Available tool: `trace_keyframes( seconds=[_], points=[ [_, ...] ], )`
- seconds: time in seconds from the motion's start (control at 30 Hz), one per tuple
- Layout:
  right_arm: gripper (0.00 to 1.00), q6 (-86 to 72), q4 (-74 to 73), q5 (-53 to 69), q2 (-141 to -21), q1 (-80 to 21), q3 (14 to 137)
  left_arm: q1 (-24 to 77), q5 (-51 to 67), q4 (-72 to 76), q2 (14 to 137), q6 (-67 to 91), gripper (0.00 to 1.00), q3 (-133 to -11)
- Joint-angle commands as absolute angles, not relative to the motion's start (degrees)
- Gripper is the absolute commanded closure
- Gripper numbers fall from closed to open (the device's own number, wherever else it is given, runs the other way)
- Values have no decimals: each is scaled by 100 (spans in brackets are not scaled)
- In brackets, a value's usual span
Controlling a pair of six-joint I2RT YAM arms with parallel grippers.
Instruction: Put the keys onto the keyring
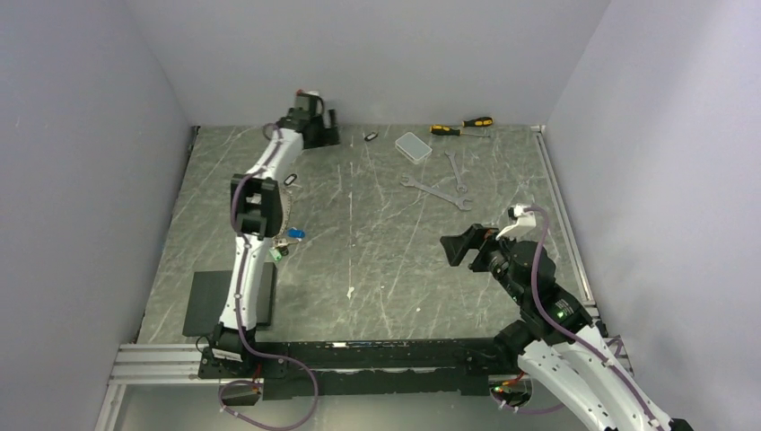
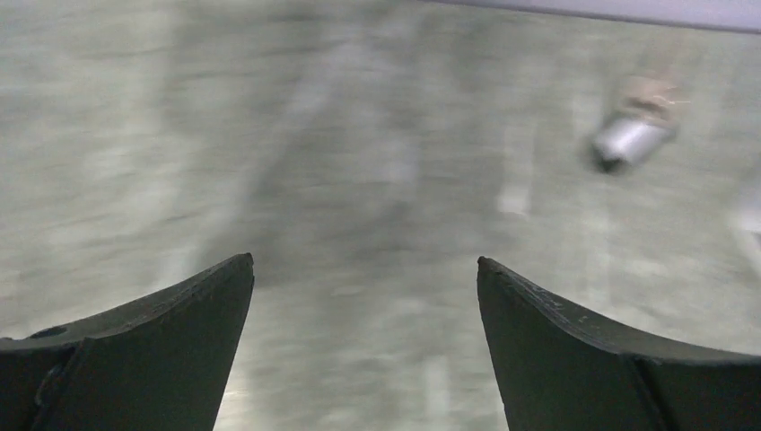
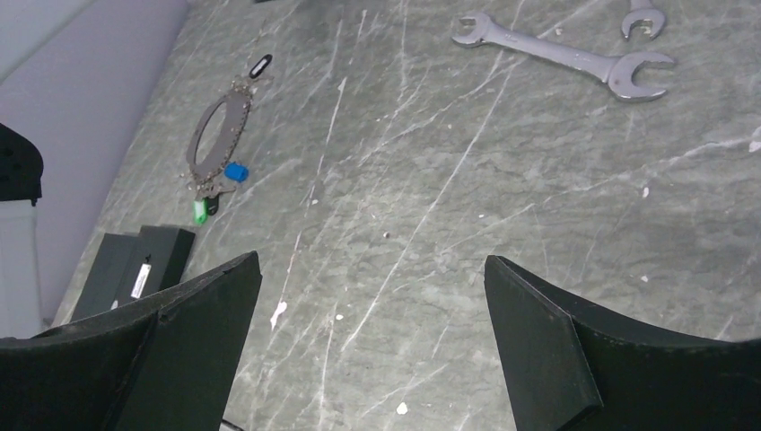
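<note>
The large thin silver wire keyring (image 3: 235,135) lies flat on the grey marbled table (image 3: 467,269), and I take it as my mark for everything else. At its end nearest my bases sit a small blue-tagged key (image 3: 236,171) and a small green-tagged key (image 3: 199,209), both touching the wire or just beside it. I cannot tell whether they are threaded on it or only lie against it. Just off the keyring's far end lies a small key with a dark-rimmed pale head (image 3: 260,65); it looks apart from the wire, so I judge it not on. Well beyond that far end, toward the back wall, a small dark key (image 1: 368,136) lies alone. My left pincer (image 2: 363,269) hovers well past the keyring's far end, jaws spread wide with nothing between them; its own view is blurred. My right pincer (image 3: 372,265) hangs well to the keyring's right, equally wide and empty. I judge the work at best partly done: at least two keys are left to fetch and thread.
</note>
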State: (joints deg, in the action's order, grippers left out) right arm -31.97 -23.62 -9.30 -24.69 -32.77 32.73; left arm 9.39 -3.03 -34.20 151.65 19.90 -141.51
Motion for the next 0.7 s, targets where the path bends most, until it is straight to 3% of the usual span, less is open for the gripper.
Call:
trace_keyframes(
  seconds=[0.0, 0.13, 0.23, 0.43, 0.67],
  points=[
    [0, -3263, -2043, -665, -2426, -3297, 3181, 1258, 702, -2221, 14821, 2192, 1, -13672],
    [0, -3351, -1818, -469, -2469, -3297, 3011, 1480, 1070, -1208, 15189, 2697, 1, -13858],
    [0, -3398, -1784, -316, -2549, -3303, 3013, 1787, 815, -790, 15737, 2884, 1, -14557],
    [0, -3519, -1824, -219, -2470, -3299, 2949, 2004, 412, 1246, 16519, 3718, 1, -14763],
    [0, -3635, -1966, -200, -2375, -3296, 2916, 2146, 15, 1963, 17464, 4462, 1, -15541]
  ],
)
